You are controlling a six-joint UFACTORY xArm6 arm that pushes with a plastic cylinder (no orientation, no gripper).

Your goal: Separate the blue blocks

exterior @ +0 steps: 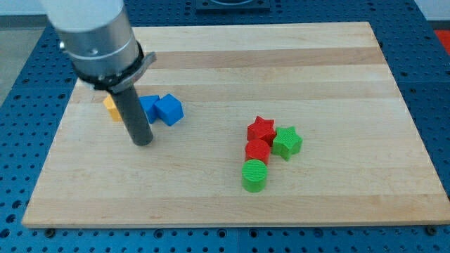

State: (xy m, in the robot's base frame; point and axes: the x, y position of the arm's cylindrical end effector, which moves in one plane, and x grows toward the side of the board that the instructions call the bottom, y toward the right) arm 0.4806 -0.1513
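Two blue plastic blocks sit at the view's left-centre of the pale wooden board (295,63). The blue cube (169,109) is lying flat, turned with a corner toward the viewer, and touching it on the view's left is a second blue block (149,107) whose shape cannot be made out, since the rod hides part of it. They are pressed together, not apart. Further to the view's left, mostly hidden by the rod, a small yellow-orange block (110,107) peeks out.

My tip (143,141) rests on the board just below the second blue block, toward the view's bottom — the dark rod rises in front of that block to the grey cylindrical arm housing (95,35). The arm carries no gripper, so there are no jaws to report.

Well apart, right of centre, sits a tight cluster — a red star block (261,129), a red block (257,150) below it, a green star block (287,143) beside them, and a green cylinder (254,176) nearest the view's bottom.

A blue perforated table (429,105) surrounds the board. No writing or labels can be read.
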